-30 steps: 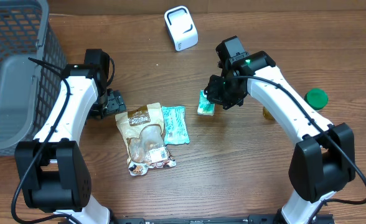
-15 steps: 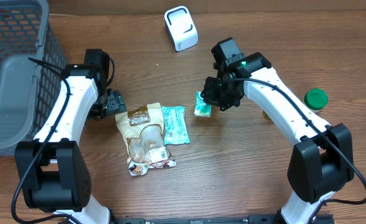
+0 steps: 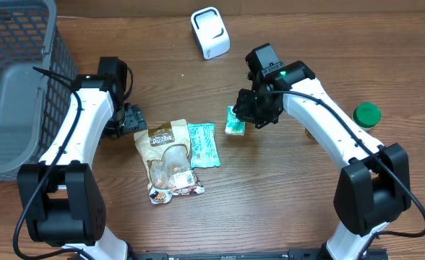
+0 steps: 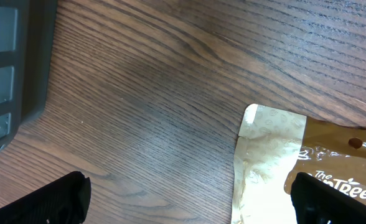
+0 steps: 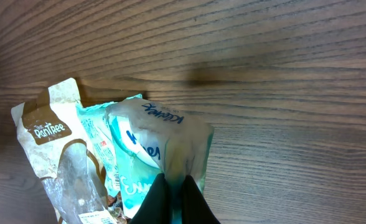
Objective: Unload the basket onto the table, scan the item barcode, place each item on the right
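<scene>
Right jaws were pinched shut on the edge of a teal tissue packet (image 5: 164,149), which sat just beyond their tips. Left jaws stood wide open, a brown snack pouch (image 4: 282,162) on the counter (image 3: 270,209) beside them.

Snack bag (image 3: 170,162) lies left of packet (image 3: 203,144), scanner (image 3: 210,32) behind.

I count two teal packets (the pinched packet (image 5: 161,140) sits in my right gripper (image 5: 175,196), the flat packet (image 3: 203,144) just to its left), one brown snack pouch (image 3: 170,160), one white scanner (image 3: 210,32), one grey basket (image 3: 17,36) and one green cap (image 3: 367,113).
</scene>
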